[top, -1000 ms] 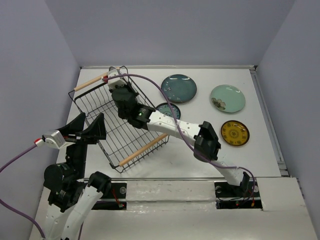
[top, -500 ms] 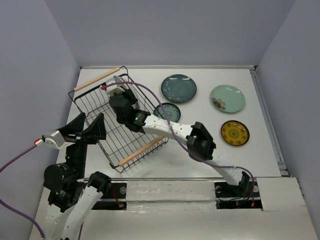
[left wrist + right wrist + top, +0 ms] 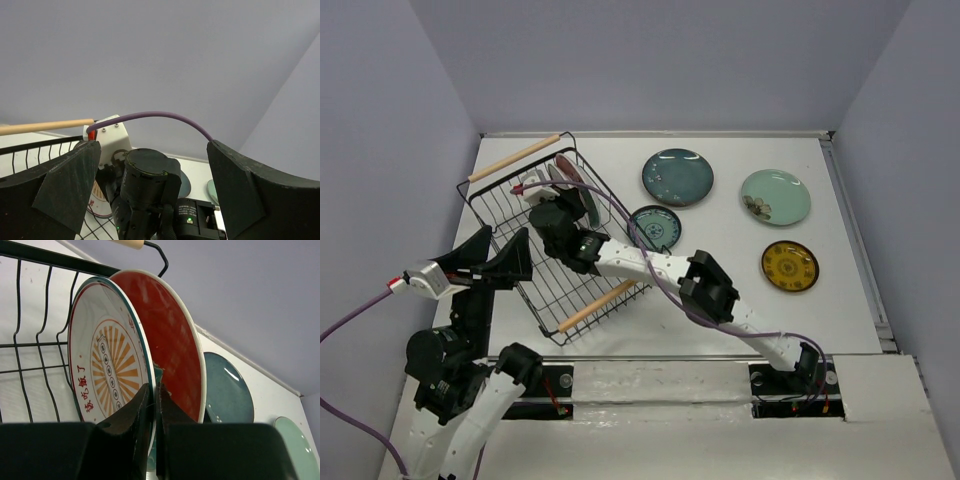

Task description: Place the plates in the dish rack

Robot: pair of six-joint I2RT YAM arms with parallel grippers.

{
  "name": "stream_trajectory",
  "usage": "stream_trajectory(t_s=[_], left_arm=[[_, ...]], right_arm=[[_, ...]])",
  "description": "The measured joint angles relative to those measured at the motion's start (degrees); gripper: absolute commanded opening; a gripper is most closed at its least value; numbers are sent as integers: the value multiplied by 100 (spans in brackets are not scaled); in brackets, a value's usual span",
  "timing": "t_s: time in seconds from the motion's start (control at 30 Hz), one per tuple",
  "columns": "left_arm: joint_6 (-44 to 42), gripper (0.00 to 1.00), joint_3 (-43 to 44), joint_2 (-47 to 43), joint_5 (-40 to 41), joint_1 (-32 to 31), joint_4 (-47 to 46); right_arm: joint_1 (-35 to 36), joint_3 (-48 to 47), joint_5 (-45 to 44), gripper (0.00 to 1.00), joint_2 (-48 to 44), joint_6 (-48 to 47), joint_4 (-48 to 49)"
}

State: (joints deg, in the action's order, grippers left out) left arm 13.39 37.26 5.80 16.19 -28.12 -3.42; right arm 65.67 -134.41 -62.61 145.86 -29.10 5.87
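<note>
- Top external: right gripper [image 3: 552,196] is reached into the dish rack [image 3: 525,290]. Fingers shut; can't tell from here whether they touch anything.
- Just beyond those fingers, red plate [image 3: 563,170] and cream-orange plate [image 3: 584,203] stand on edge inside the rack, at its far end near a wooden handle [image 3: 513,158].
- Off to the fingers' right, flat on the table [image 3: 720,330]: small teal patterned plate [image 3: 657,225] closest, then dark teal plate [image 3: 677,177]; pale mint plate [image 3: 775,196] and small yellow plate [image 3: 790,266] well apart.
- Left gripper [image 3: 500,245] hangs at the rack's near-left side, fingers spread wide, holding nothing.
- Left wrist: left gripper [image 3: 152,150] wide open and empty. Btwn its fingers [image 3: 65,190] we see the right arm's wrist [image 3: 145,195] w/ a purple cable [image 3: 150,115] arching over it.
- Beside the left finger: rack wires [image 3: 30,150] and a wooden handle [image 3: 40,127].
- Right wrist: right gripper [image 3: 154,387] fingers pressed nearly together, only a thin slit btwn them. We see a plate rim clamped.
- Right in front of the tips, two plates upright and close together: cream-orange plate [image 3: 107,365] w/ sunburst face on the fingers' left, red plate [image 3: 165,340] behind it, to the right.
- Rack wires [image 3: 30,315] run left of the fingers; dark teal plate [image 3: 227,390] and a bit of the pale mint plate [image 3: 295,440] lie on the table past them, to the right.
</note>
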Motion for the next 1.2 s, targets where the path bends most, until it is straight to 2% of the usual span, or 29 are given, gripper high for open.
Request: stream_trajectory(t_s=[0.03,0.07,0.13,0.17,0.23,0.37,0.5,0.73,0.87,0.9,0.93,0.97,1.0,1.1,1.13,1.2], left_arm=[[0,99,0,0,4,-2,0],[0,99,0,-4,11,-2,0],[0,99,0,-4,20,-2,0],[0,99,0,-4,22,-2,0],[0,99,2,-4,33,-2,0],[0,99,2,-4,44,-2,4],[0,99,2,-4,68,0,15],[0,99,7,20,83,70,35],[0,99,9,74,79,94,35],[0,99,9,90,70,98,35],[0,99,9,114,59,98,35],[2,99,9,133,48,98,33],[2,99,9,160,28,98,35],[13,99,9,201,-4,98,28],[17,99,9,219,-22,98,31],[24,99,9,267,-76,116,28]], right_arm=[[0,0,2,11,0,2,2],[0,0,4,21,0,20,7],[0,28,7,31,0,35,22],[0,33,2,31,0,79,44],[0,59,20,47,0,111,70],[-4,326,188,55,-138,238,90],[-7,955,713,58,-691,791,-214],[-7,2267,1867,59,-2710,1989,-664],[-74,3099,2288,45,-4017,2498,-680],[-131,3399,2498,34,-4382,2756,-754],[-236,3681,2640,30,-4739,2946,-811],[-411,4044,2883,23,-5099,3195,-846],[-608,4430,3108,19,-5401,3429,-859],[-1652,5786,3991,16,-6325,4271,-966],[-2013,6172,4251,16,-6522,4564,-1023],[-2660,6773,4664,29,-6710,4975,-1126]])
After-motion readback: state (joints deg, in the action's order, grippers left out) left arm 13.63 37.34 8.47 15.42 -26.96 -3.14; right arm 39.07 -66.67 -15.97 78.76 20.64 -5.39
